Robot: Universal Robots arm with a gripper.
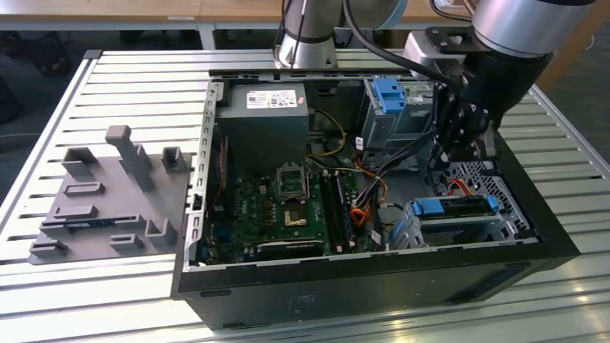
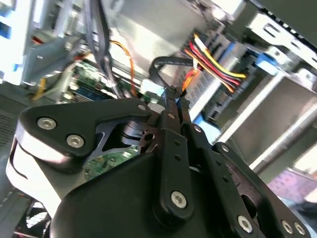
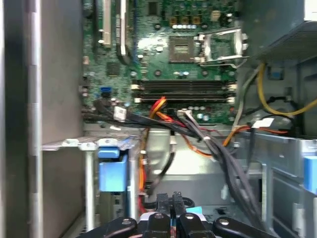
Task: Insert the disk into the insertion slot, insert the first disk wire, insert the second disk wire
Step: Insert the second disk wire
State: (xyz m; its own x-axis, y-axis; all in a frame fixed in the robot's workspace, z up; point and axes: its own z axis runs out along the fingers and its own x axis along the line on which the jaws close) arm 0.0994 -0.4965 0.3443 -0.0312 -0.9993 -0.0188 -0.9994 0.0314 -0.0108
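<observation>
The disk (image 1: pixel 453 206), in its bright blue carrier, lies flat inside the insertion slot (image 1: pixel 419 232), the silver perforated cage at the case's right in the exterior view. My gripper (image 1: pixel 465 158) hangs inside the case just behind and above the disk. In both wrist views its fingers (image 2: pixel 171 106) are pressed together, and a black wire (image 2: pixel 161 62) loops down into their tips. Red, yellow and orange wires (image 2: pixel 218 62) run beside the blue carrier edge (image 2: pixel 267 59). The gripper (image 3: pixel 169 199) points straight down.
The open black case (image 1: pixel 381 286) holds a green motherboard (image 1: pixel 286 207), a grey power supply (image 1: pixel 262 121) and a taller bay with a blue bracket (image 1: pixel 391 100). A cable bundle (image 3: pixel 213 148) crosses near the gripper. A grey fixture plate (image 1: pixel 105 200) lies on the slatted table.
</observation>
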